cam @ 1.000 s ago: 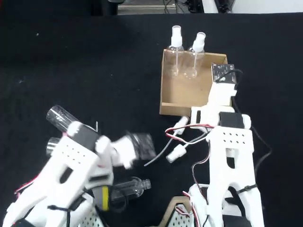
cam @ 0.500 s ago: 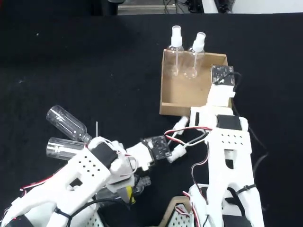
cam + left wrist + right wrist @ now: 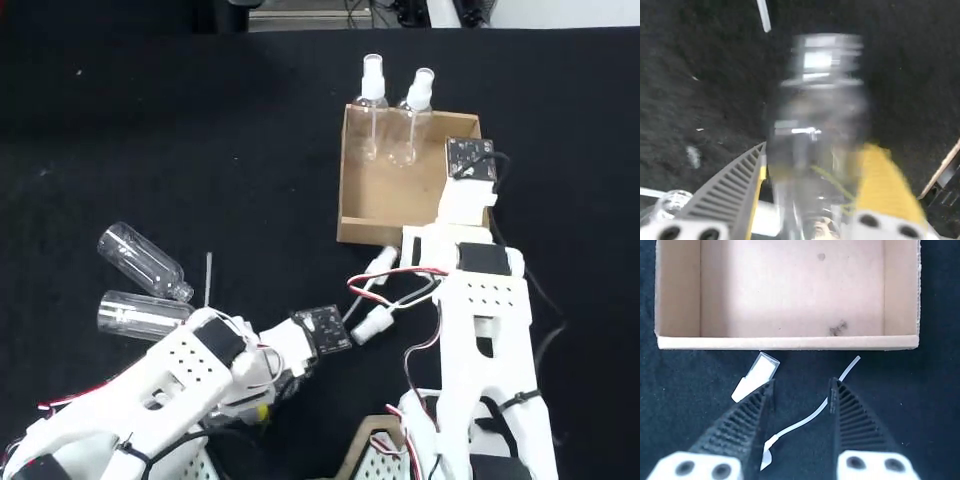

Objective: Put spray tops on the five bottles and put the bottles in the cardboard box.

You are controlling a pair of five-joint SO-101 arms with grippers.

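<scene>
The black table point(image 3: 200, 120) carries both arms. The left arm point(image 3: 190, 375) is folded low at the near edge. Its left gripper point(image 3: 815, 150) is closing around a bottle point(image 3: 822, 100), one finger on each side of the body. That bottle's long axis runs in line with the fingers and its bare threaded neck points away from the wrist; it is blurred. A second ago this bottle lay free on the table with the arm above it. The arm has since dropped over it.

The right arm point(image 3: 485, 300) stretches toward the cardboard box point(image 3: 385, 205) and has hardly moved. The right gripper point(image 3: 801, 385) hangs with fingers parted, grasping nothing, just short of the box's near wall.

A capped bottle point(image 3: 371, 110) and a second capped bottle point(image 3: 413, 118) stand upright against the box's far wall. Two open bottles lie at the left, the farther open bottle point(image 3: 145, 262) slanted and the nearer open bottle point(image 3: 140, 313) lying crosswise.

One spray top point(image 3: 378, 263) lies just beside the box and another spray top point(image 3: 374, 322) lies nearer. A loose tube point(image 3: 208, 278) lies by the open bottles.
</scene>
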